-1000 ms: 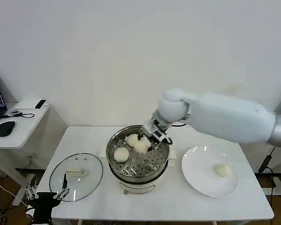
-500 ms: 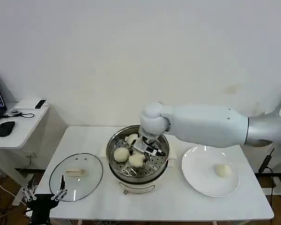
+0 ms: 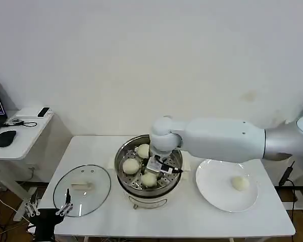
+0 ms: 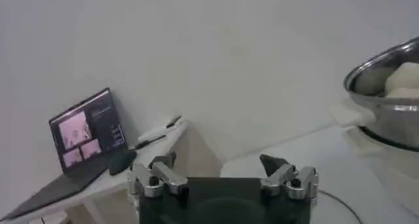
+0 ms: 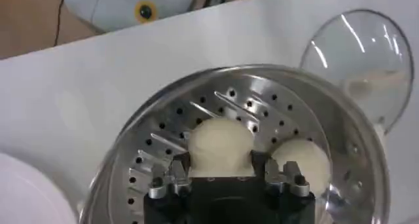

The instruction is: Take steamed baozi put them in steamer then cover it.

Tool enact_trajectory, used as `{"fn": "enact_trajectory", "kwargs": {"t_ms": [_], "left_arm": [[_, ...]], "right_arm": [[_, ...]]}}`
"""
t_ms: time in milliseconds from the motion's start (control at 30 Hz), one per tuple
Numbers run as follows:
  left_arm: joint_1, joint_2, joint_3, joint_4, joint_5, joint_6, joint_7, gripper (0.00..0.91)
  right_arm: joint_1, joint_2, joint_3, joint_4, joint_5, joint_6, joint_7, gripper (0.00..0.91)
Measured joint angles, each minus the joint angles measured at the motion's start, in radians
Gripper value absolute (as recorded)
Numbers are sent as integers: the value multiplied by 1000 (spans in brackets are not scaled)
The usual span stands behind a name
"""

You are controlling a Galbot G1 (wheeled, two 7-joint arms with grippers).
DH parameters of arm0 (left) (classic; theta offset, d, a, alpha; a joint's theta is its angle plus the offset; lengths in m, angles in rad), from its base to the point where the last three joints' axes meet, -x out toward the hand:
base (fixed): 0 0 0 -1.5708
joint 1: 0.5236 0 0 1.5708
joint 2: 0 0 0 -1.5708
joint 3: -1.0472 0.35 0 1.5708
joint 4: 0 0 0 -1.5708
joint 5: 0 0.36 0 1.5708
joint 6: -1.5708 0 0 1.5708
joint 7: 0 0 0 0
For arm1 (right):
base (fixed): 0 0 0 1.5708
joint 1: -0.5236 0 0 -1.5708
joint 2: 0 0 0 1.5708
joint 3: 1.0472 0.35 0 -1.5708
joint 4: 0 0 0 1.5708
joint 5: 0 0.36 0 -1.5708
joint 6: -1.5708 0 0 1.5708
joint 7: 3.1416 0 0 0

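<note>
The steamer (image 3: 125,151) stands mid-table with three baozi on its perforated tray: one at the back (image 3: 143,150), one on the left (image 3: 131,166), one at the front (image 3: 149,179). My right gripper (image 3: 152,174) reaches down into the pot and is shut on the front baozi (image 5: 221,145), which rests on the tray (image 5: 229,104) beside another bun (image 5: 302,161). One more baozi (image 3: 239,182) lies on the white plate (image 3: 212,176). The cover (image 3: 82,189) lies flat left of the pot. My left gripper (image 3: 49,207) hangs open off the table's front-left corner, fingers (image 4: 163,169) apart with nothing between them.
A side desk (image 3: 20,136) with a laptop (image 4: 88,124) and a mouse (image 3: 6,137) stands to the left. My right arm's thick white forearm (image 3: 222,138) spans above the table between pot and plate. The steamer's rim (image 4: 386,107) is off to the side of my left gripper.
My right gripper has carried the baozi from above the middle of the pot down to the front of the tray. The left gripper has stayed at about the same height.
</note>
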Motion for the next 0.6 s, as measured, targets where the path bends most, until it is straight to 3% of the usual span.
{"fn": "enact_trajectory", "kwargs": {"t_ms": [100, 600], "left_arm": [[2, 1, 0, 0, -1, -1, 0, 907], [-4, 15, 4, -1, -1, -1, 0, 907]], "right_arm": [[-1, -2, -1, 2, -5, 10, -3, 897], [28, -44, 26, 12, -9, 23, 12, 907]]}}
